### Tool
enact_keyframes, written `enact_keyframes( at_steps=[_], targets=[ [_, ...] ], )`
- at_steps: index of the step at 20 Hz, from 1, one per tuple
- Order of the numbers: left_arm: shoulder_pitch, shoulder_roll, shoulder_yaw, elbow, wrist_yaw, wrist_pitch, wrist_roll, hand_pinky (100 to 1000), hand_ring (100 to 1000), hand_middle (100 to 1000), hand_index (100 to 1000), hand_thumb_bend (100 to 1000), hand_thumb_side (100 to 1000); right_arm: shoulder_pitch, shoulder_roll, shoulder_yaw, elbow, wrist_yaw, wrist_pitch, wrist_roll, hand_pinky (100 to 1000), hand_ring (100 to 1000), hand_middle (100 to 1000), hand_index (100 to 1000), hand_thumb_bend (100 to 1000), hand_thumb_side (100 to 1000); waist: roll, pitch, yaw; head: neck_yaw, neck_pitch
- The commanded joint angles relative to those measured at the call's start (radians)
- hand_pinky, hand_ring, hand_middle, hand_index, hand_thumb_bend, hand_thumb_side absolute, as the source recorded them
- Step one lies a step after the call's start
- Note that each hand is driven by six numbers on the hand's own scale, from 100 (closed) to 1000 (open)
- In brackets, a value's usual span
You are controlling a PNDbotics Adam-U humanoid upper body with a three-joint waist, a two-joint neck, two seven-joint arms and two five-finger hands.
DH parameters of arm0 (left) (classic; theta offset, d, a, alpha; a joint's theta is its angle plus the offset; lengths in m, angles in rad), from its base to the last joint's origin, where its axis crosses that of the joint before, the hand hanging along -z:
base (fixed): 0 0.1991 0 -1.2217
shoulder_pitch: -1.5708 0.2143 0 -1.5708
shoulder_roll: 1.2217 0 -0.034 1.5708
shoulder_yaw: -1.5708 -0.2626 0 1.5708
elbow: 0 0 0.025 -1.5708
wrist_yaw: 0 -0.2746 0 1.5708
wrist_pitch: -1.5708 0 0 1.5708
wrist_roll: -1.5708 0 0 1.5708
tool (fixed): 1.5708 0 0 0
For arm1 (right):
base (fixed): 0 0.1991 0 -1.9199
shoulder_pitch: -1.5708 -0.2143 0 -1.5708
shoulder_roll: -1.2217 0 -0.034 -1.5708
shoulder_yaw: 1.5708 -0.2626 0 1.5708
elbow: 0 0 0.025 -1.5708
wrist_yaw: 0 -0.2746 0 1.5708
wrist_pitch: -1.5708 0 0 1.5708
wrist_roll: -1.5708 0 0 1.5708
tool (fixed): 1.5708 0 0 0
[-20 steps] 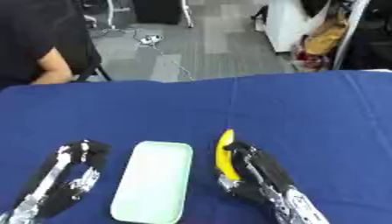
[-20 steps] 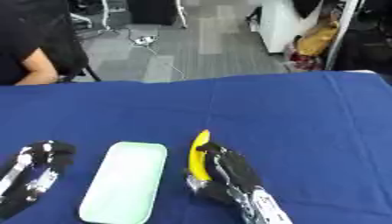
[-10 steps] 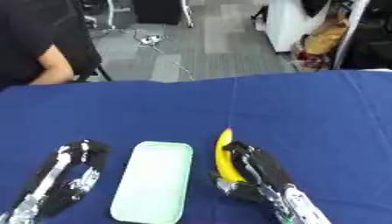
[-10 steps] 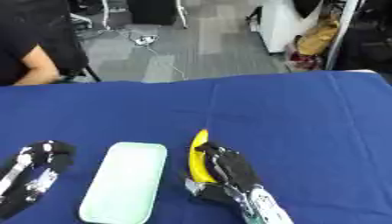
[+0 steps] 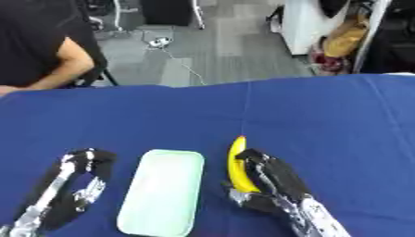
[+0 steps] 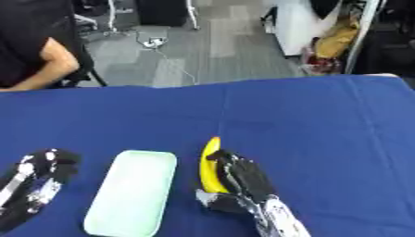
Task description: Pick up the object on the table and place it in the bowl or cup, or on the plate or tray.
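No readable text, label, brand, number or sign, as far as these soft views show

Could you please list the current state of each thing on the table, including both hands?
banana: lying on the blue cloth just right of the tray, right hand against it.
tray: pale green, flat on the table, nothing on it.
right hand: fingers curled round the banana.
left hand: idle left of the tray, holding nothing.
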State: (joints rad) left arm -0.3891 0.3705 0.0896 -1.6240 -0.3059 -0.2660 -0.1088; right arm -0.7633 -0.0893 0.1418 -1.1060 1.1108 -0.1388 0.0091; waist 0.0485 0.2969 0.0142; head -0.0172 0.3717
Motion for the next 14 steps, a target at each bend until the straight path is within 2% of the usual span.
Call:
enact_keyframes(
  at_steps=[1,6,14],
  targets=[
    [-0.007,0.013,0.003,-0.014,0.007,-0.002,-0.003,503,594,601,747,100,858,0.016,-0.026,-0.011,0.024,0.019,0.038,0.020,282,553,710,857,453,866,0.004,-0.006,-0.001,0.001,-0.014],
    [-0.006,0.014,0.002,-0.012,0.008,-0.004,-0.004,503,594,601,747,100,859,0.019,-0.026,-0.031,0.015,0.023,0.091,0.014,283,553,704,849,448,854,0.006,-0.006,-0.002,0.000,-0.014],
    [-0.005,0.014,0.002,-0.012,0.009,-0.005,-0.005,504,595,602,747,100,860,0.020,-0.027,-0.035,0.013,0.046,0.120,0.015,286,550,691,836,436,854,0.009,-0.004,-0.004,0.001,-0.013]
  ],
)
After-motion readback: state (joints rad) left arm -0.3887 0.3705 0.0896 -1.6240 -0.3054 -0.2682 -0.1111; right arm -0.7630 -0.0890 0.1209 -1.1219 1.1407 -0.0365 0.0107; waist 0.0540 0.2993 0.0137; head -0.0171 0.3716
